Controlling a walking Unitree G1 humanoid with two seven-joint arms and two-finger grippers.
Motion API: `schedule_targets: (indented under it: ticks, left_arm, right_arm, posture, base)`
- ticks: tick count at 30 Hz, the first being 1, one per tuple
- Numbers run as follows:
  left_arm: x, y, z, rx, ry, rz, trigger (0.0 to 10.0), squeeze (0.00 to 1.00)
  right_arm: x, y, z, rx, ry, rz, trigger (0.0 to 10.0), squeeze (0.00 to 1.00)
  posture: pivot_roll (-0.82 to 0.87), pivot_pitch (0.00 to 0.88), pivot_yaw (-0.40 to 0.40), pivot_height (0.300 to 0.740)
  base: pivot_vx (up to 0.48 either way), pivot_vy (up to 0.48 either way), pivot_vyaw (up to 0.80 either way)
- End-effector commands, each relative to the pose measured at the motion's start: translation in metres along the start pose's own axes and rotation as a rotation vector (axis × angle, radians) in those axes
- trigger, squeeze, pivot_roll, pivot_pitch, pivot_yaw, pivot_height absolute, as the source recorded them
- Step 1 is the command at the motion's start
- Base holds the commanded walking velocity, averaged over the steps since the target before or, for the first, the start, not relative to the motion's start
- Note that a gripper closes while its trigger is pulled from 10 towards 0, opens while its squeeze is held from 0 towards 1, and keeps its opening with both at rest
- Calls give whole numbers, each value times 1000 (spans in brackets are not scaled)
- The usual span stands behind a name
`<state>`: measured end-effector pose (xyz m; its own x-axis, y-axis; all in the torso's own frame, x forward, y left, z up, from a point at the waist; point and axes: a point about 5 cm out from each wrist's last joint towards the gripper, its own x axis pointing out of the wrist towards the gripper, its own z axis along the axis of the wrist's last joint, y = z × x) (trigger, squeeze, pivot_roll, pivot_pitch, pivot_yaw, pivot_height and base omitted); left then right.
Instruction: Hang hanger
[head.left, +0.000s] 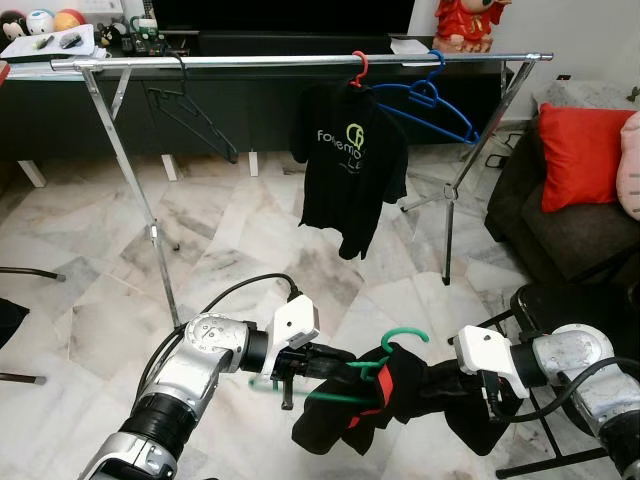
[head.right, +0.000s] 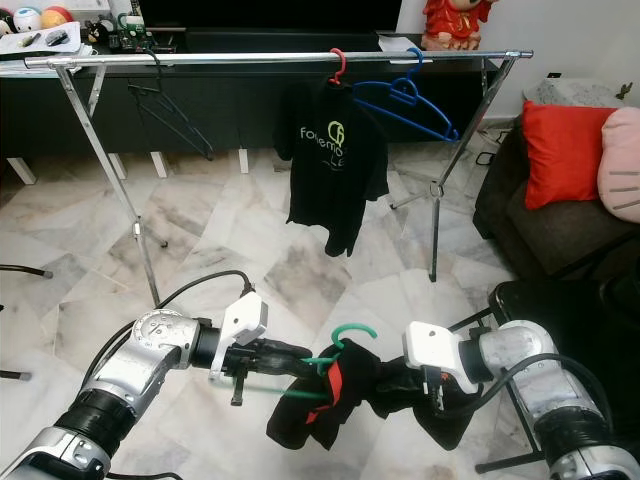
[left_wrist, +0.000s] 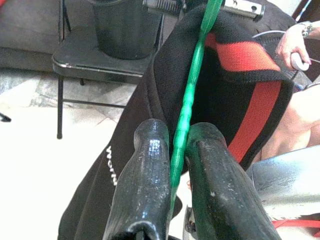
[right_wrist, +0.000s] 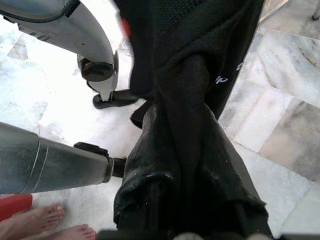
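A green hanger (head.left: 372, 369) carrying a black garment with red trim (head.left: 385, 400) is held low in front of me, between my two arms. My left gripper (head.left: 345, 372) is shut on the hanger's green bar, which runs between the fingers (left_wrist: 150, 165) in the left wrist view. My right gripper (head.left: 440, 385) is shut on the black cloth (right_wrist: 185, 130), which runs between its fingers. The hanger's hook (head.left: 405, 337) points up. Ahead stands a silver clothes rail (head.left: 300, 61) with a black printed T-shirt (head.left: 348, 160) on a red hanger (head.left: 358, 70) and a bare blue hanger (head.left: 430, 100).
A black hanger (head.left: 190, 110) hangs at the rail's left. A dark sofa with a red cushion (head.left: 580, 155) is at the right, a black chair (head.left: 560, 310) beside my right arm. A person's bare feet (right_wrist: 55, 222) stand close. The rail's legs (head.left: 160, 260) spread over the marble floor.
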<state>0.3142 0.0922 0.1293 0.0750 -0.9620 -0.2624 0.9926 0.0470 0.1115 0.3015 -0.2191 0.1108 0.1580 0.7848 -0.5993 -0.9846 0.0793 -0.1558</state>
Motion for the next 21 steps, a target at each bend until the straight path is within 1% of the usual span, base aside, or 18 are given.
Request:
schedule_targets:
  ticks: [1, 10, 14, 16, 20, 21]
  left_arm:
    - [7, 2, 9, 32, -24, -18, 10000, 1000]
    - [3, 2, 8, 46, 4, -44, 10000, 1000]
    - [-6, 8, 9, 69, 42, -33, 10000, 1000]
    - [-14, 14, 11, 81, 60, -4, 10000, 1000]
    - [-18, 16, 11, 84, 67, 11, 10000, 1000]
    - [-23, 19, 11, 90, 77, 42, 10000, 1000]
  right_arm:
    - [4, 4, 0, -6, -7, 29, 0, 0]
    - [4, 8, -8, 5, 43, 39, 0, 0]
    - [3, 10, -15, 14, 82, 41, 0, 0]
    - [3, 12, -20, 29, 105, 35, 0, 0]
    - [3, 13, -23, 30, 118, 28, 0, 0]
    - [3, 11, -25, 43, 125, -11, 0, 0]
  posture:
    - [-22, 122, -86, 740]
    - [-21, 116, -88, 740]
    - [-15, 125, -90, 740]
    - [-14, 128, -90, 740]
    - [-13, 130, -89, 740]
    - [-11, 137, -90, 740]
  base:
    - [0, 0, 0]
    - [0, 0, 0]
    - [0, 0, 0]
    - [0, 0, 0]
    - [0, 0, 0]
    - [0, 0, 0]
